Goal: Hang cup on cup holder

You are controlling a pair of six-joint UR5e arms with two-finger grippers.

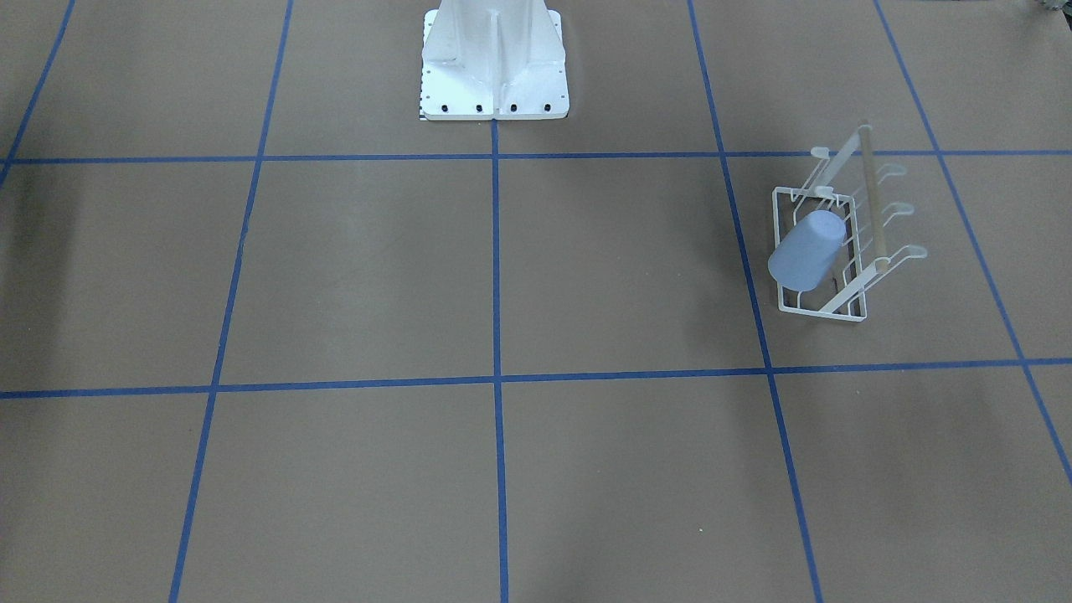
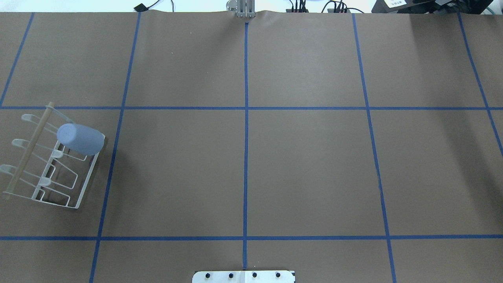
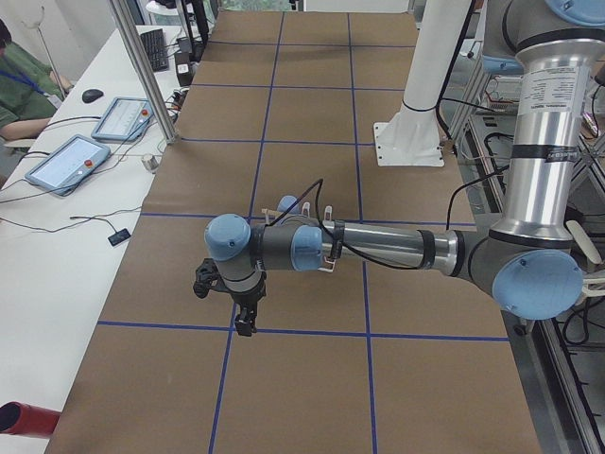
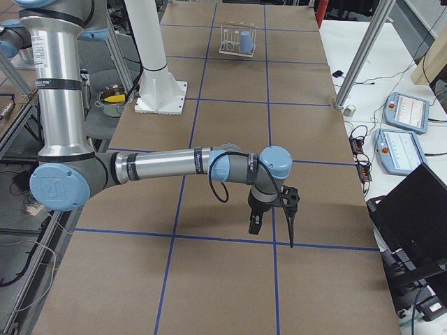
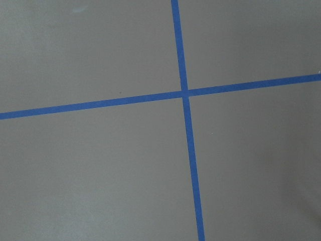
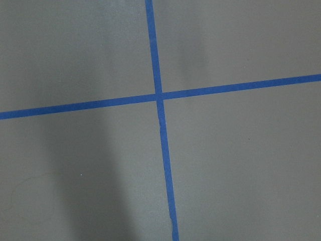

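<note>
**Pale blue-grey plastic: cup** point(image 1: 806, 251). Handleless tumbler, mouth down and tilted, seated over a prong of the cup holder point(image 1: 817, 311). Its closed base points up toward the wooden dowel point(image 1: 871, 201). It sits on the side of the rack that faces the worktop's middle. The other rounded prong tips carry nothing.

**White wire: cup holder.** It stands on its rectangular base frame near the worktop's end on the robot's left.

**Brown paper: worktop** point(image 1: 586, 268). It is marked off by a blue tape grid point(image 1: 496, 251). The white pedestal point(image 1: 494, 67) is bolted at the robot's edge.

**Left gripper** point(image 3: 245, 326). It hangs over a tape crossing, well apart from the rack. It shows only in the side view, so I cannot tell whether its fingers are apart or together.

**Right gripper** point(image 4: 255, 225). It hangs over the opposite end of the worktop. Again I cannot tell how its fingers stand. Neither wrist camera shows any fingers, only paper and tape.

**Condition.** The hanging looks complete.

**Risks.**
- The cup rests on one slim prong by its own weight, so a knock to the light rack could tip it off.
- The left forearm stretches across the worktop near the rack, so a careless swing could cause such a knock.

**Markings.** There are printed labels on both arms' upright sections point(image 3: 551, 90), too small to read. No brand is legible on the cup or the rack.
</note>
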